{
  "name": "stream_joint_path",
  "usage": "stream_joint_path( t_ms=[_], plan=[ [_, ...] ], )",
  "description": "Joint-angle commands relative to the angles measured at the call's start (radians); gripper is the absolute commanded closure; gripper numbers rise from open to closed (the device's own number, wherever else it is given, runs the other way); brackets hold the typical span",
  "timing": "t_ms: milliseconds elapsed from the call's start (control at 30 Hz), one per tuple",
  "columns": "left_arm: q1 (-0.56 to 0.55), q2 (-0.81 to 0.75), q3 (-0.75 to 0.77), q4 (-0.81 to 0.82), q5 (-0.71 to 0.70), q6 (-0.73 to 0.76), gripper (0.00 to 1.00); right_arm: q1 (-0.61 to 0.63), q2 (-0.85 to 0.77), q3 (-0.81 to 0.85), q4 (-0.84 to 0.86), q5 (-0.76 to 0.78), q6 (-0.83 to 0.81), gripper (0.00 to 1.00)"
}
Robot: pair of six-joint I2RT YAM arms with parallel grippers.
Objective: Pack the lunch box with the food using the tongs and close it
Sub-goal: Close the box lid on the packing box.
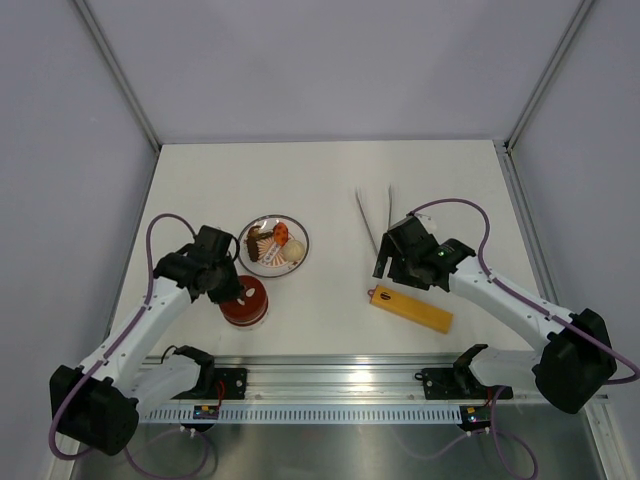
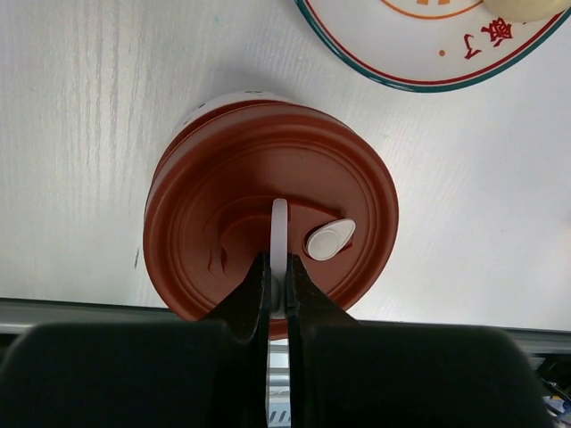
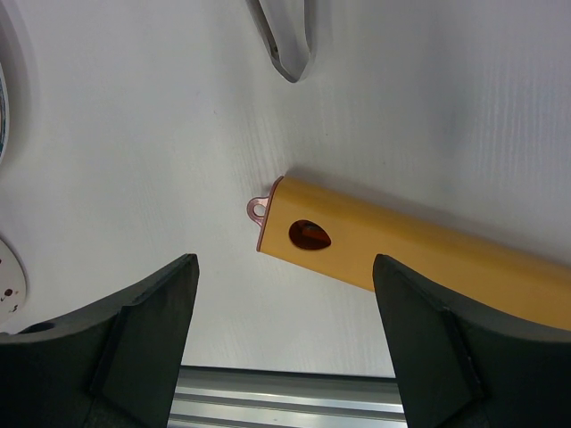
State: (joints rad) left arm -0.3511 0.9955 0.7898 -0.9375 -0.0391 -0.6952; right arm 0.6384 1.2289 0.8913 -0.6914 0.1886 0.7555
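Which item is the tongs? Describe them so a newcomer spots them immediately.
On the white table, look right of centre, just beyond the right hand. The tongs are a slim silver V lying flat, unlike the thick yellow-orange bar nearer the arms' bases.

Counts, top view | lunch box point(image 1: 244, 302): 1, lower left | plate point(image 1: 272, 273): 1, left of centre | food point(image 1: 283, 235) on plate: 4 pieces as far as I can tell | tongs point(image 1: 367, 220): 1, right of centre | yellow-orange bar point(image 1: 411, 309): 1, lower right | my grippers: 2, left gripper point(image 2: 277, 285), right gripper point(image 3: 285, 294)
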Motion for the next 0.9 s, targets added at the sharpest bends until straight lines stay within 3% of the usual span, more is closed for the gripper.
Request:
stream_joint_path(
  t_ms=[0,467,867],
  plan=[
    [0.003,-0.02,-0.012,0.006,-0.012,-0.03,1.0,-0.003,0.004,0.008,0.03,-0.011,-0.008,0.14],
    [0.003,0.002,-0.078,0.077,0.005,-0.063,1.0,-0.003,-0.003,-0.003,0.032,-0.011,-0.004,0.14],
    [0.001,0.02,0.009,-0.001,-0.05,-0.032,1.0,-0.003,-0.003,-0.005,0.041,-0.014,-0.002,0.14]
  ],
)
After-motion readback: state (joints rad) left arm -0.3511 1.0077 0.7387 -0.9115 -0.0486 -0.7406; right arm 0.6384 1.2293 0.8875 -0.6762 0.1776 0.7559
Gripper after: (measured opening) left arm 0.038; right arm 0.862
